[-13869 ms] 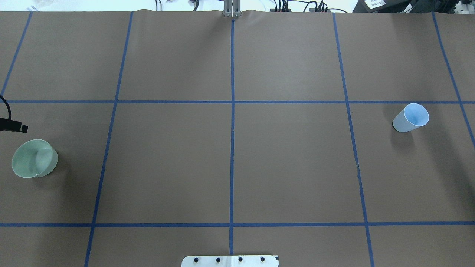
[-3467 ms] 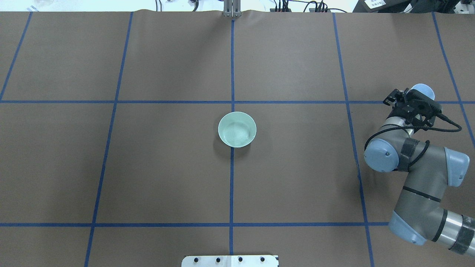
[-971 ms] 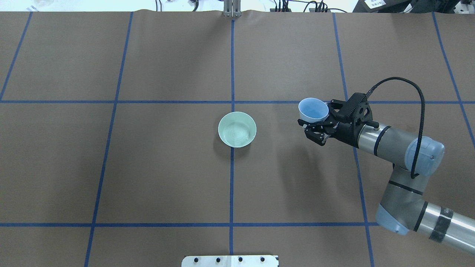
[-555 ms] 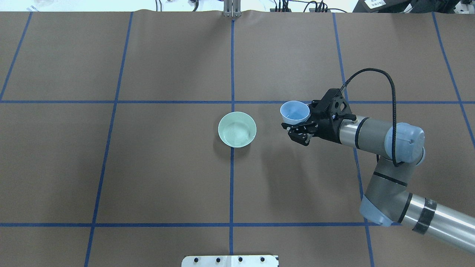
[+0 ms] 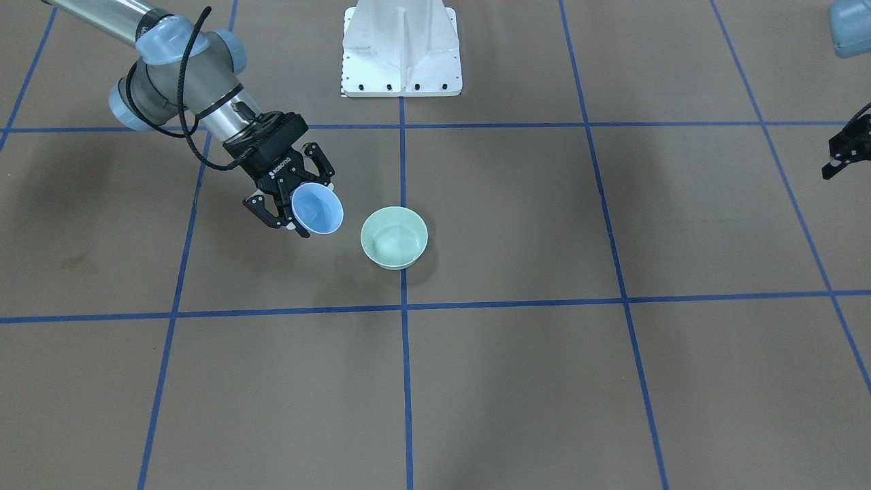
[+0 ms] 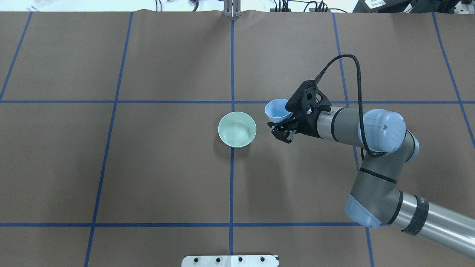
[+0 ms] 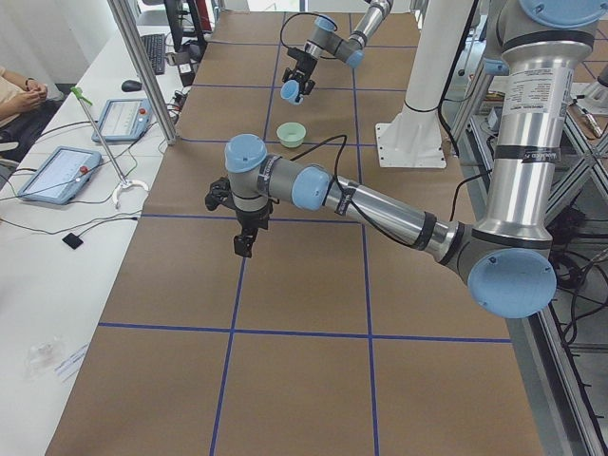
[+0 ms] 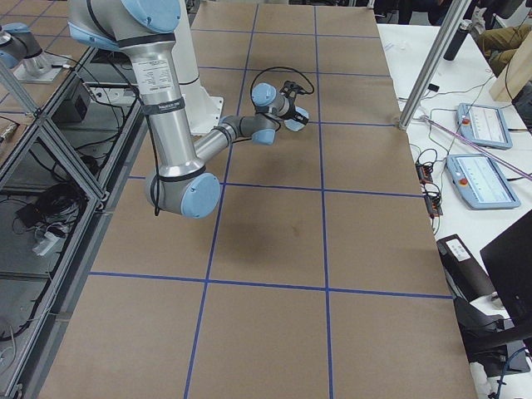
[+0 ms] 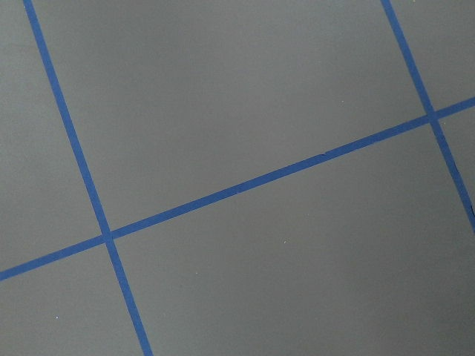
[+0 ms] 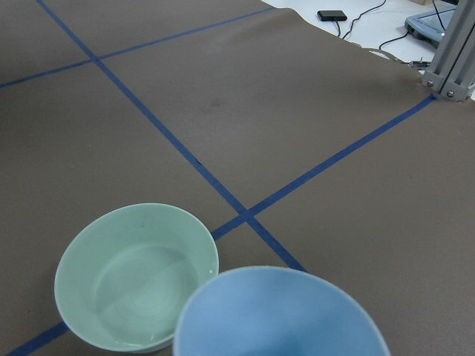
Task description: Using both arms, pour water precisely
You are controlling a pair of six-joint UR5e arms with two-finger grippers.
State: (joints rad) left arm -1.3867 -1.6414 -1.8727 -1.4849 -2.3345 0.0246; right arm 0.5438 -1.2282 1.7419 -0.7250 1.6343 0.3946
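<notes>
My right gripper [image 6: 278,121] is shut on a light-blue cup [image 6: 275,109] and holds it above the table, just right of a pale-green bowl [image 6: 224,126] at the table's middle. In the front view the cup [image 5: 317,209] tilts steeply, its rim close to the bowl [image 5: 391,262]. The right wrist view shows the cup's rim [image 10: 282,311] partly over the bowl [image 10: 137,285]. Faint rings show in the bowl's bottom; I cannot make out water for sure. My left gripper [image 5: 844,153] hangs far off at the table's left end, nothing in it; it is open.
The white pedestal base [image 5: 401,51] stands at the robot's edge of the table. Blue tape lines [image 6: 232,178] divide the brown table cover. An aluminium post [image 6: 232,9] stands at the far edge. Tablets and cables lie on the side bench [image 7: 57,171].
My right arm has carried the blue cup leftward, from well right of the bowl to right beside it. The bowl has stayed at the middle; much earlier it stood at the far left.
</notes>
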